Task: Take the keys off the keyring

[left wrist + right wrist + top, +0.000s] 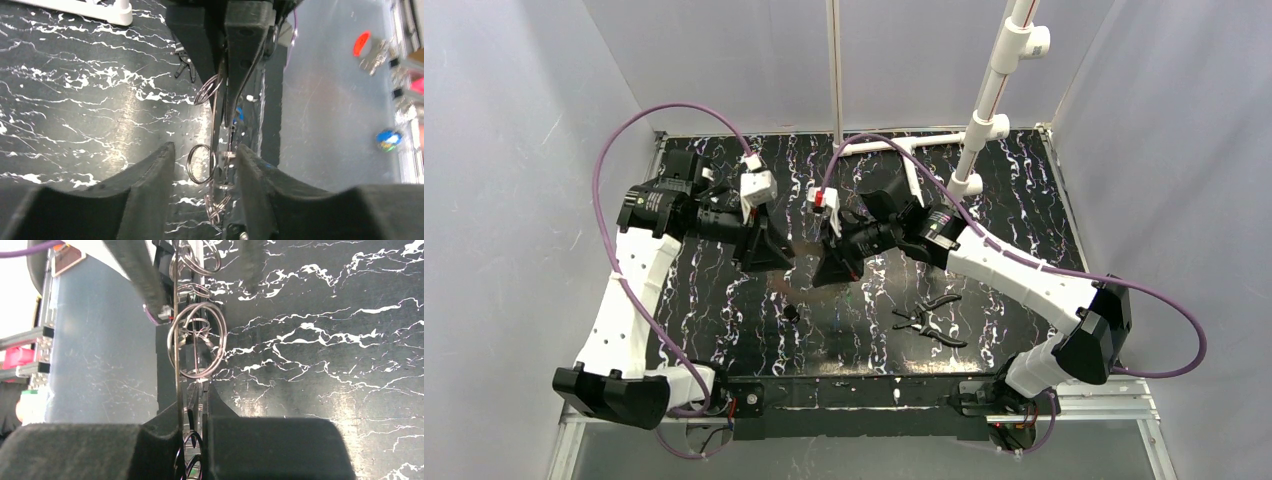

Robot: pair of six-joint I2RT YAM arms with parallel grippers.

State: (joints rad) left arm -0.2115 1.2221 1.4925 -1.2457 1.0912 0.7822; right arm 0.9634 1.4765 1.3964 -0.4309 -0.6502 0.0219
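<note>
Top: left hand (776, 258) and right hand (826, 268) face each other, close, above counter (1024, 200); pliers (929, 320) lie on it.
Left wrist: left hand spread apart, keyring (190, 165) in the gap.
Right wrist: right hand clamped on keyring.

Black marbled table (864, 325) carries 1 pair of pliers (929, 320), perhaps also a small dark piece (791, 312).

white left arm (629, 290) and right arm (1024, 275) with black joints and white shoulder housings; looping purple cables (669, 106); black wedge-shaped fingers (145, 195).
</note>
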